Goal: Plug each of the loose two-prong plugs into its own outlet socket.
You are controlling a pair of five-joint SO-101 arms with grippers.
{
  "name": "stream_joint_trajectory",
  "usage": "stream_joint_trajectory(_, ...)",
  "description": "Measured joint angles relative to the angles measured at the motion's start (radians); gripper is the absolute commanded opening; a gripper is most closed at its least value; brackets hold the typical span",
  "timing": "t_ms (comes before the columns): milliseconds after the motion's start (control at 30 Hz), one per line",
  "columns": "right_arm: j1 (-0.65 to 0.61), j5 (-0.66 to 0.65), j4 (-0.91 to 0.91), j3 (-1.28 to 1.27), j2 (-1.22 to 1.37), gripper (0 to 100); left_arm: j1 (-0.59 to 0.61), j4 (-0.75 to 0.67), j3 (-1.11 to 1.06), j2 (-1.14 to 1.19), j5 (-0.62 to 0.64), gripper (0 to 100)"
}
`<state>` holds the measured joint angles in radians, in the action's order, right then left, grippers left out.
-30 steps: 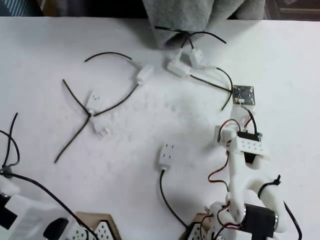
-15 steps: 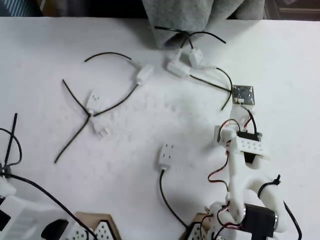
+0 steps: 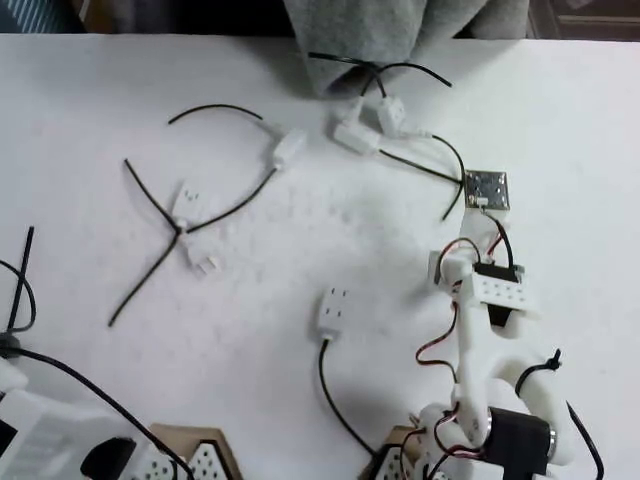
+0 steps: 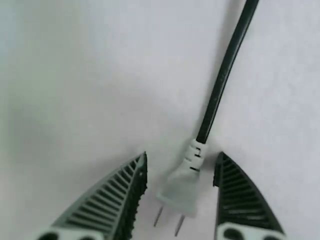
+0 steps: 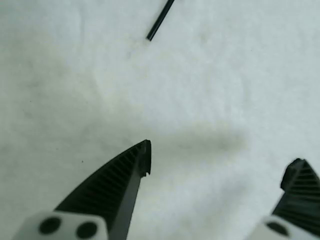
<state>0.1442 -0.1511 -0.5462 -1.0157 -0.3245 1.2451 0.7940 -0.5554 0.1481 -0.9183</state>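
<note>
A white two-prong plug [image 4: 179, 192] on a black cable [image 4: 225, 70] lies on the table between the open fingers of my left gripper [image 4: 181, 159], touching neither one. My right gripper [image 5: 222, 155] is open over bare table, a cut cable end [image 5: 157, 25] just beyond it. In the high view a white outlet socket [image 3: 334, 309] lies mid-table and another socket [image 3: 191, 203] at the left, with a loose plug [image 3: 205, 262] beside it. More white connectors [image 3: 288, 148] [image 3: 355, 137] [image 3: 392, 114] lie at the back.
Black cables [image 3: 215, 108] loop across the left half of the table. A grey cloth [image 3: 380, 30] hangs over the far edge. The right arm [image 3: 490, 290] stands at the near right and the left arm [image 3: 45, 435] at the near left corner.
The left arm has slid slightly to the left, and the black cable at the left edge is still looped. The right arm has not moved.
</note>
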Motion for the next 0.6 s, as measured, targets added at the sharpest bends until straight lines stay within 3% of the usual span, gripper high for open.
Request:
stream_joint_trajectory(367, 0.000, 0.000, 0.000, 0.000, 0.000, 40.1, 0.000, 0.002, 0.031, 0.009, -0.074, 22)
stream_joint_trajectory(600, 0.000, 0.000, 0.000, 0.000, 0.000, 40.1, 0.002, 0.149, 0.080, 0.009, -0.140, 15)
